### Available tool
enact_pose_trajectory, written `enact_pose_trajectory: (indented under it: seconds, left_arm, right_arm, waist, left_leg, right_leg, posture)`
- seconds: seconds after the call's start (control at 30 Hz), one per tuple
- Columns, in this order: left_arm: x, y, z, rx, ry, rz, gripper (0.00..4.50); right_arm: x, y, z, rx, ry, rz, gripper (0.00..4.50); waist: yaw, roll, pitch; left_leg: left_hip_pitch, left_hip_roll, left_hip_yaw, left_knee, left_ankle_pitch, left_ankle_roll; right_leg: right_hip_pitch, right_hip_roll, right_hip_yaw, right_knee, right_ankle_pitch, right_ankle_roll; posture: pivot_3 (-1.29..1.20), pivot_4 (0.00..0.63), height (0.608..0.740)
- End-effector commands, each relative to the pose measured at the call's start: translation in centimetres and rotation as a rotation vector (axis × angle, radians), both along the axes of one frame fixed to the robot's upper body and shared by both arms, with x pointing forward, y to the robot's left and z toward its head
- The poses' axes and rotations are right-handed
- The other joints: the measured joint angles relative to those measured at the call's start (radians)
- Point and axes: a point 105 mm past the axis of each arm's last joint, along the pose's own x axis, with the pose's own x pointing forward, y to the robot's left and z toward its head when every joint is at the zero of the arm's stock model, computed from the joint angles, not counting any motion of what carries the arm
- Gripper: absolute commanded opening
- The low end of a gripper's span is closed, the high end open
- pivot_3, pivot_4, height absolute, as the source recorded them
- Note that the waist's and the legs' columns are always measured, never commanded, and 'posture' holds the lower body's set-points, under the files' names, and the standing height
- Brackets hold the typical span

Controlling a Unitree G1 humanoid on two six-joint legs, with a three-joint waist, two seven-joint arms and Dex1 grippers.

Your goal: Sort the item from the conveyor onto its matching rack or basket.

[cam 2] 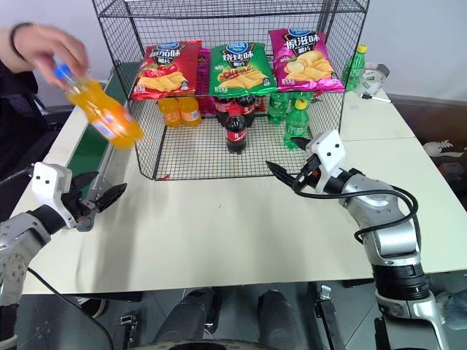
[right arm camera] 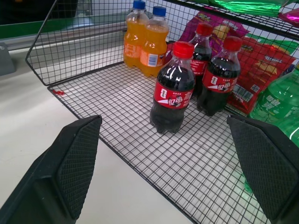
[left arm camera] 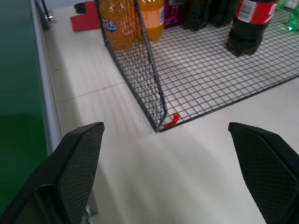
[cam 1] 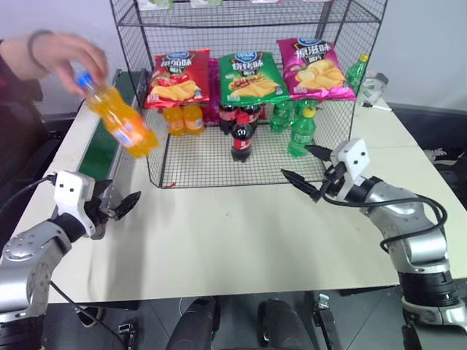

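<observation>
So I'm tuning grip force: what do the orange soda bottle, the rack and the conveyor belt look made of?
Orange soda bottle: thin clear plastic, glossy, the drink showing through; blue cap looks plastic too. A person's hand holds it.
Rack: black wire grid, probably coated metal, matte.
Conveyor belt: smooth dark green sheet, likely rubber or PVC, between grey, apparently metal rails.

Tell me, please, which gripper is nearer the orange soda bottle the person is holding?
Left. The left gripper sits open just below the orange soda bottle, beside the conveyor. The right gripper is open across the table, facing the rack.
</observation>
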Motion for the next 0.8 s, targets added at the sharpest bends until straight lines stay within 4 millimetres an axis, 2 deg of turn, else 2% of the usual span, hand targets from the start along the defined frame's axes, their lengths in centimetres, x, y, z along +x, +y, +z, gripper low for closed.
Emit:
enact_pose_trajectory:
  seconds: [0.03, 0.2, 0.33, 0.5, 0.8]
  left_arm:
    - [0.0, 0.4, 1.4, 0.011, -0.06, 0.03, 4.44]
    - [0.3, 0.9, 1.7, 0.002, -0.083, 0.082, 4.44]
    - [0.8, 3.0, 2.0, -0.008, -0.134, 0.233, 4.44]
    - [0.8, 4.7, 2.3, -0.025, -0.176, 0.343, 4.44]
    - [0.4, 5.0, 2.3, -0.054, -0.185, 0.37, 4.44]
  right_arm:
    - [0.0, 0.0, 0.7, -0.002, -0.025, 0.017, 4.5]
    - [0.5, 0.0, 1.0, 0.044, -0.032, -0.004, 4.5]
    - [0.5, 0.7, 0.5, 0.047, -0.028, 0.003, 4.5]
    - [0.4, 1.6, 0.2, 0.06, -0.025, 0.015, 4.5]
    - [0.4, 2.2, 0.1, 0.067, -0.035, 0.03, 4.5]
  waist:
    - [0.001, 0.0, 0.0]
    - [0.0, 0.0, 0.0]
    - [0.001, 0.0, 0.0]
    - [0.0, 0.0, 0.0]
    - [0.0, 0.0, 0.0]
  left_leg:
    - [0.0, 0.0, 0.0, 0.0, 0.0, 0.0]
    - [0.0, 0.0, 0.0, 0.0, 0.0, 0.0]
    - [0.0, 0.0, 0.0, 0.0, 0.0, 0.0]
    - [0.0, 0.0, 0.0, 0.0, 0.0, 0.0]
    - [0.0, 0.0, 0.0, 0.001, 0.0, 0.0]
  right_leg:
    - [0.0, 0.0, 0.0, 0.0, 0.0, 0.0]
    - [0.0, 0.0, 0.0, 0.0, 0.0, 0.0]
    - [0.0, 0.0, 0.0, 0.0, 0.0, 0.0]
    - [0.0, 0.001, 0.0, 0.001, 0.001, 0.002]
    - [0.0, 0.001, 0.0, 0.001, 0.001, 0.002]
  posture:
    - [0.0, 0.15, 0.74]
    - [0.0, 0.15, 0.74]
    - [0.0, 0.15, 0.74]
    - [0.0, 0.15, 0.74]
    - [0.0, 0.15, 0.74]
